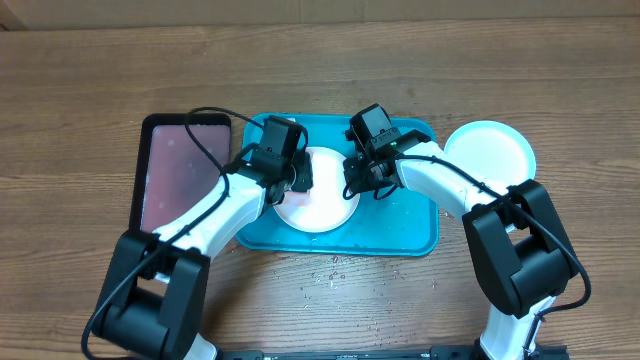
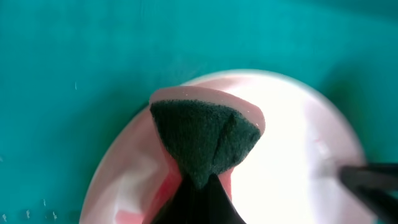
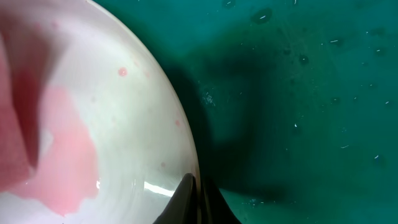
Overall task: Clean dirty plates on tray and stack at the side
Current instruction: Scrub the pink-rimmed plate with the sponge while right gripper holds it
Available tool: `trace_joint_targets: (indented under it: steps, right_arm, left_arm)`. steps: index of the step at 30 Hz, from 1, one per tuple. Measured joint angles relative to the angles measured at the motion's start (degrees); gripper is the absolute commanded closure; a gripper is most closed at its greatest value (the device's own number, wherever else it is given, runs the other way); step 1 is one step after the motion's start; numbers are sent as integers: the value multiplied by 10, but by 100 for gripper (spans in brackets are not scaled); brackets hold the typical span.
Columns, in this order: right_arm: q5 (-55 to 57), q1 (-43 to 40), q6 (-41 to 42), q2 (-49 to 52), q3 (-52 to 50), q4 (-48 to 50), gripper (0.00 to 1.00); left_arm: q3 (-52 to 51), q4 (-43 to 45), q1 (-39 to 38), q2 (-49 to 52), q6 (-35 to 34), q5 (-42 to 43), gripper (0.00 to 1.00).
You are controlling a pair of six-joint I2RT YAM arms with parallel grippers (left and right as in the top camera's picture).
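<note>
- The wooden counter (image 1: pixel 80 90) carries everything, and both arms reach in from its near edge.
- The turquoise tray (image 1: pixel 400 235) lies at the centre. It is wet and speckled with droplets, so its raised rim probably serves to contain the wash water.
- A black-rimmed tray (image 1: pixel 185 170) with a pinkish inside sits just left of it, and the left arm is over it.
- The white plate (image 1: pixel 320 205) lies flat inside the turquoise tray, left of its middle, between the 2 wrists.
- A pale plate (image 1: pixel 490 152) rests on the counter just beside the tray's right end, which is likely the stacking spot. Whether another plate lies under it cannot be told.
- A thin pink film (image 3: pixel 62 155) covers part of the white plate, so cleaning looks unfinished.
- The sponge (image 2: pixel 205 143) is folded with its green scouring face outward, and the left jaws are clamped on it, over the white plate.
- The right jaws are closed at the white plate's rim, seemingly pinching it so it stays put while the sponge scrubs.
</note>
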Motion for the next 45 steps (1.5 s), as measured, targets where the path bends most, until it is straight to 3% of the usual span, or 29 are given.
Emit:
trace_joint_targets:
  steps: [6,13,17,25,29,32,37,45]
  right_arm:
    - [0,0,0,0,0,0,96]
    - [0,0,0,0,0,-1,96]
    - [0,0,0,0,0,-1,96]
    - [0,0,0,0,0,-1,96]
    - [0,0,0,0,0,-1,96]
    - [0,0,0,0,0,-1,96]
    - [0,0,0,0,0,-2,96]
    - [0,0,0,0,2,-9,95]
  left_arm:
    - [1,-6,0,7,16,19,96]
    - [1,-20,0,7,137,123,96]
    - [1,-15,2,7,160,118,96]
    - [1,10,14,7,87,2,96]
    - [1,14,15,7,55,-17,96]
    - [1,20,14,7,71,12,96]
    - [1,3,8,7,166,128,96]
    - [2,-30,54,0,186,159,96]
